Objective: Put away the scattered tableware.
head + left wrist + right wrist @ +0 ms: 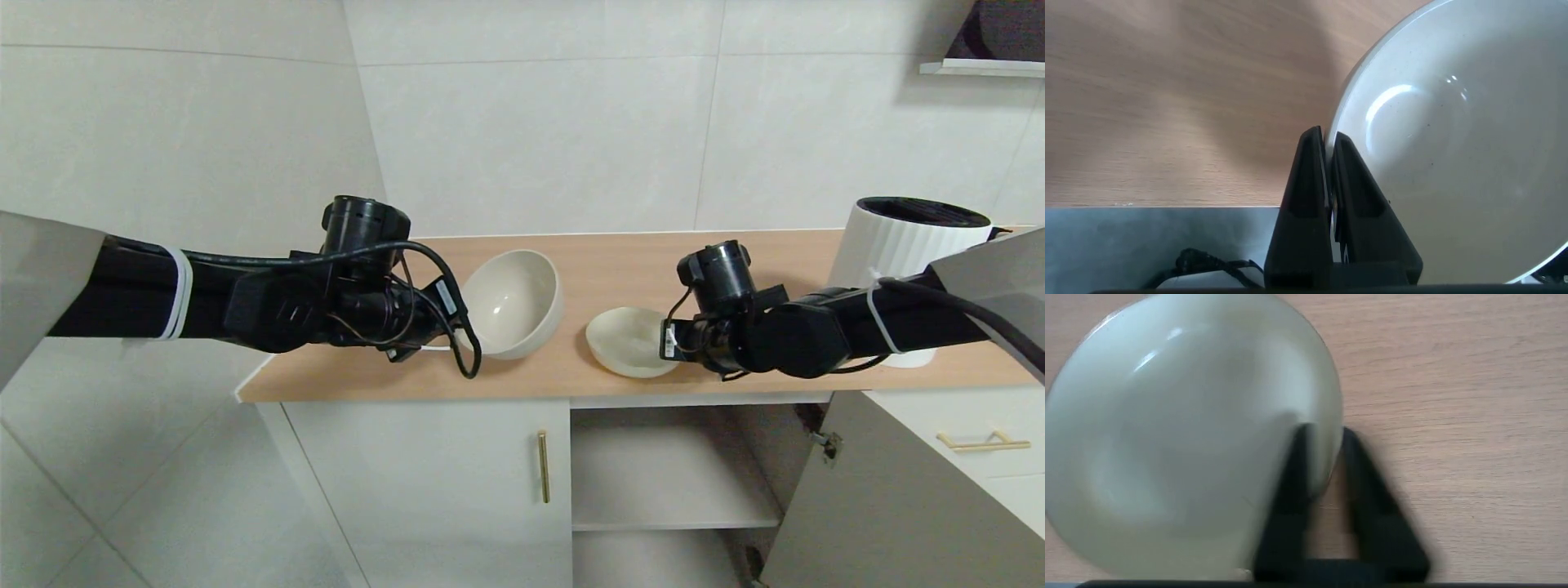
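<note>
The large bowl [1454, 147] is held tilted, its rim pinched by the left gripper [1327, 137] fingers. The small bowl [1184, 433] rim is between the closing right gripper [1325, 445] fingers.

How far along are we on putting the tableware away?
Nothing is stored yet: both pieces sit on the counter. In hand: the left pincer is clamped on the rim of the large bowl, tilting it, and the right pincer is closing on the rim of the small bowl. Left: lifting both and placing them, likely in the open cabinet below.
</note>
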Available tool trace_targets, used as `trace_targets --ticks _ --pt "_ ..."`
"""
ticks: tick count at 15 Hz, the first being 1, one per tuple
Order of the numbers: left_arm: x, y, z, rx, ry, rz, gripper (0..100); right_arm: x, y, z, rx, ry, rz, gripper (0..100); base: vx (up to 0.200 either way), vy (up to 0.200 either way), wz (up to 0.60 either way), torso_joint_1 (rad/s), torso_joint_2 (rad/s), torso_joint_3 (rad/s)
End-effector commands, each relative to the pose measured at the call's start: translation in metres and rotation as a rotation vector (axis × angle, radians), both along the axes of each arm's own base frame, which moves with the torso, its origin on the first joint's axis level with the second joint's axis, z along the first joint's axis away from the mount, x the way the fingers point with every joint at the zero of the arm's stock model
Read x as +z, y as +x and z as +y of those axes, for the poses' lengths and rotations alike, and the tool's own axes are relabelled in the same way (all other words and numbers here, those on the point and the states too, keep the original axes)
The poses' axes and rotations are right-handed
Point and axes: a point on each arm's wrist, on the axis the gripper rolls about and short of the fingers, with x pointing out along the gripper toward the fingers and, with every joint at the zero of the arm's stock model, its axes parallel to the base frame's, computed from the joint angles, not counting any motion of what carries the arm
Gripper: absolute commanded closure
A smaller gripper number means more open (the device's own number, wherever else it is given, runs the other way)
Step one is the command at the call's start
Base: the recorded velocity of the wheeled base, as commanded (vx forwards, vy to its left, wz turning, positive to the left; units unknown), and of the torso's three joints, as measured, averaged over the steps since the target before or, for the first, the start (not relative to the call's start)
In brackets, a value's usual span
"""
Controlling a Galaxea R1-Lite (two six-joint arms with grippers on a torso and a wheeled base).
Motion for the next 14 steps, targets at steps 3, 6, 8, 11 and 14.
trace_targets --ticks 3,6,8,11,14 --pt "0.009 -0.006 0.004 -0.022 -0.025 -0.01 100 0.007 -0.003 -0.001 0.002 0.008 -0.013 100 0.0 0.0 0.0 0.0 0.0 0.0" --pt "0.011 -0.013 0.009 -0.049 -0.044 -0.003 100 0.021 -0.009 -0.005 0.002 0.02 -0.034 100 0.0 0.0 0.0 0.0 0.0 0.0" --pt "0.017 -0.023 0.015 -0.064 -0.015 -0.021 100 0.041 -0.025 -0.015 0.018 0.034 -0.038 100 0.0 0.0 0.0 0.0 0.0 0.0" --pt "0.028 -0.047 0.026 -0.076 0.011 -0.048 100 0.081 -0.071 -0.038 0.115 0.091 0.009 100 0.0 0.0 0.0 0.0 0.0 0.0" --pt "0.041 -0.086 0.038 -0.082 0.003 -0.073 100 0.089 -0.108 -0.059 0.153 0.095 0.034 100 0.0 0.0 0.0 0.0 0.0 0.0"
